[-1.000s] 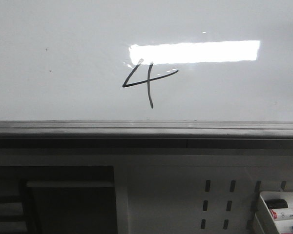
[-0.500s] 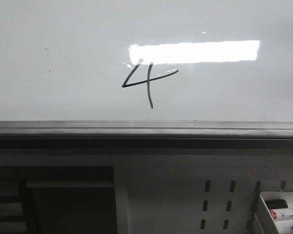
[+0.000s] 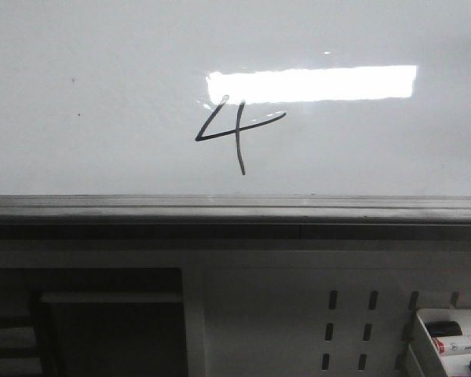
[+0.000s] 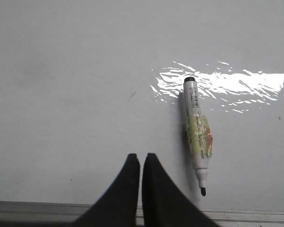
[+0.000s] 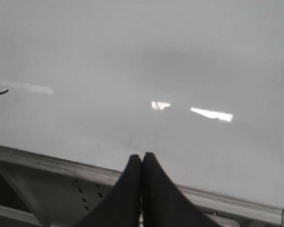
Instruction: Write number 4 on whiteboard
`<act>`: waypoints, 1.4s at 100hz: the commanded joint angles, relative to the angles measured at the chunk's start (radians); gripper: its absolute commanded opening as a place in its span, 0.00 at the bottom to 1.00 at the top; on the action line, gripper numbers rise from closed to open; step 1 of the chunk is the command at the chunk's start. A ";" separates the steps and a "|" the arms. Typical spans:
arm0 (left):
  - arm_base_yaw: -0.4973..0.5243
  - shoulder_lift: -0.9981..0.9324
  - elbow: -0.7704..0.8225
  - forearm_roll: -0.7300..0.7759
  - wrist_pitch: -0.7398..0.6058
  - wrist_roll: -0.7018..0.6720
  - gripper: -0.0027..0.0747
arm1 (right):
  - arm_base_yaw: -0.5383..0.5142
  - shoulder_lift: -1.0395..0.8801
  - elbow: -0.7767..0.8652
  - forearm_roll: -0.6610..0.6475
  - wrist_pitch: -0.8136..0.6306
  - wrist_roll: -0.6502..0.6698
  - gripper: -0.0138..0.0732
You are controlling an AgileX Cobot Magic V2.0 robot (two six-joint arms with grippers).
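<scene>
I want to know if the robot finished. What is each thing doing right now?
number 4: fully drawn in black ink.
whiteboard: lying flat, glossy.
marker: uncapped, lying loose on the board.
left tool: shut, empty.
right tool: shut, empty.

Overhead light throws a hard rectangular glare on my whiteboard (image 3: 102,94), just touching the top of the number 4 (image 3: 237,133). My wrist views are soft and greyish; glare breaks into ripples beside the marker (image 4: 197,137). My jaws read as unlit black silhouettes.
</scene>
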 commanded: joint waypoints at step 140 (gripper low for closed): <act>0.001 -0.029 0.028 0.000 -0.068 -0.010 0.01 | -0.110 -0.484 0.553 -0.005 -0.566 -0.003 0.08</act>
